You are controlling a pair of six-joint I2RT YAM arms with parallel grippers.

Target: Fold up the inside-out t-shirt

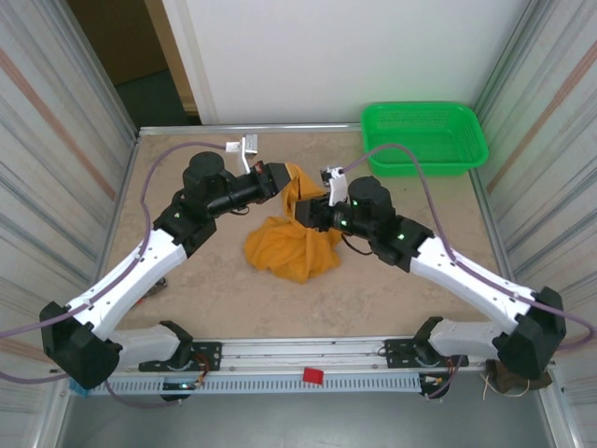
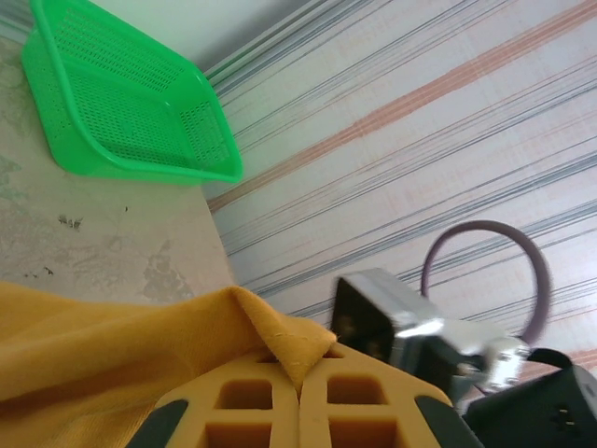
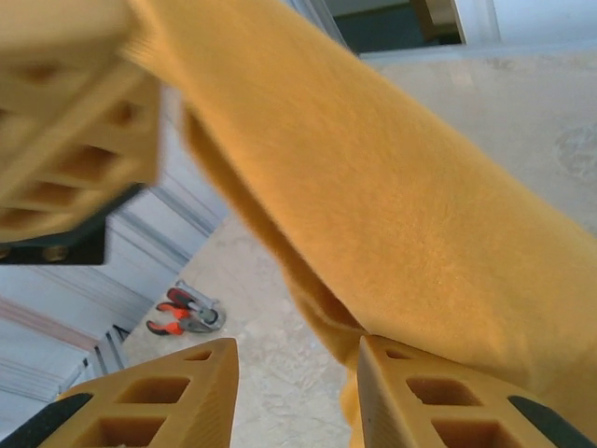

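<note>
The inside-out t-shirt (image 1: 291, 239) is a mustard-orange bundle in the middle of the table, its upper part lifted off the surface. My left gripper (image 1: 280, 177) is shut on a raised fold of it; in the left wrist view the cloth (image 2: 112, 345) comes to a peak pinched between the closed fingers (image 2: 300, 378). My right gripper (image 1: 304, 213) is just right of that, at the hanging cloth. Its fingers stand apart (image 3: 298, 373), and the shirt's lower edge (image 3: 373, 187) rests against the inner side of the right finger (image 3: 438, 397). The gap toward the left finger is bare.
A green plastic basket (image 1: 424, 136) stands at the back right corner. Red-handled pliers (image 3: 182, 313) lie on the table to the left. Striped walls close both sides.
</note>
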